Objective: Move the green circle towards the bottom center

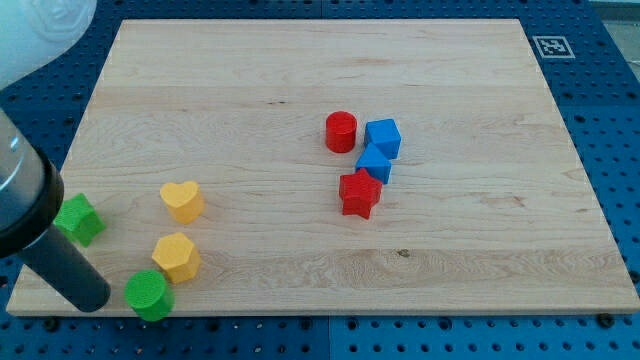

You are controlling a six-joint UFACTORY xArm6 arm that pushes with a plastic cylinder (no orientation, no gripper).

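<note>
The green circle [149,294] sits at the board's bottom-left corner, close to the bottom edge. My dark rod comes in from the view's left edge, and my tip [88,298] rests on the board just left of the green circle, a small gap apart. A green star-like block [79,219] lies above the tip, at the board's left edge, partly behind the rod.
A yellow heart [182,201] and a yellow hexagon [177,256] lie just above and right of the green circle. A red cylinder [341,131], two blue blocks [383,137] [374,163] and a red star [359,193] cluster near the board's middle. The wooden board [320,70] lies on a blue pegboard.
</note>
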